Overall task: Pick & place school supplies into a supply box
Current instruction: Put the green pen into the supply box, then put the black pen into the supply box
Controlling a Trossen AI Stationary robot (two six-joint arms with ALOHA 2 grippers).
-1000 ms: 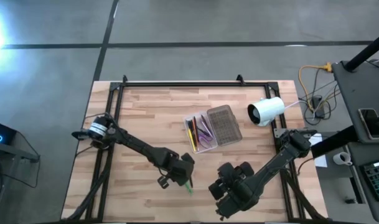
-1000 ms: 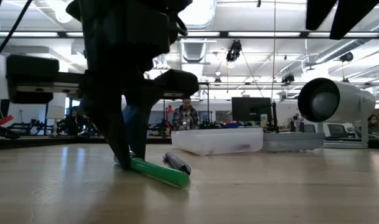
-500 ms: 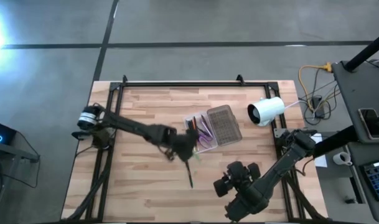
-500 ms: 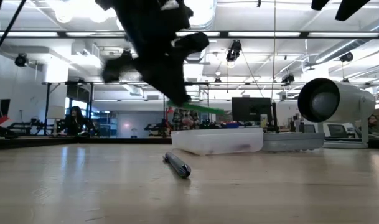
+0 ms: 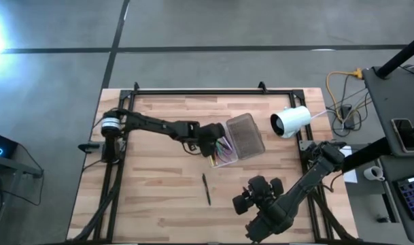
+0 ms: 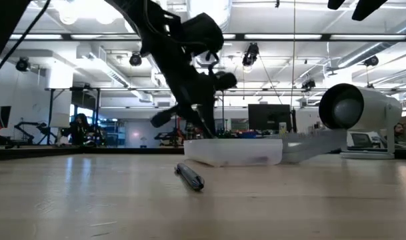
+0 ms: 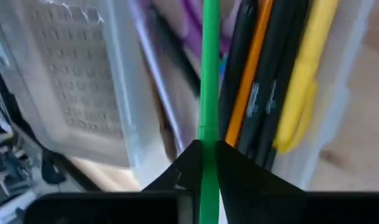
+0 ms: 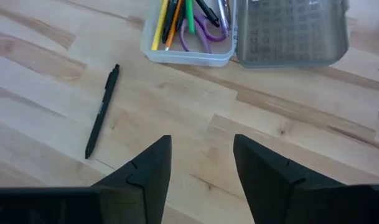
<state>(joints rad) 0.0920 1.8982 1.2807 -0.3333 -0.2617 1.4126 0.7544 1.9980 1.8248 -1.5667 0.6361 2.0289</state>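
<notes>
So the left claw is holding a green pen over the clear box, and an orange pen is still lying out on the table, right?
Nearly. The left claw does hold the green pen over the clear box, but the pen left on the table is black, not orange, as the right wrist view shows.

1. You had the high view looking straight down on the whole tabletop [image 5: 159,197].
2. Your low view sat at tabletop height, facing the room.
3. Your left wrist view was pressed close over the supply box [image 7: 338,93].
4. Your right wrist view stood farther off; all four shared that box.
</notes>
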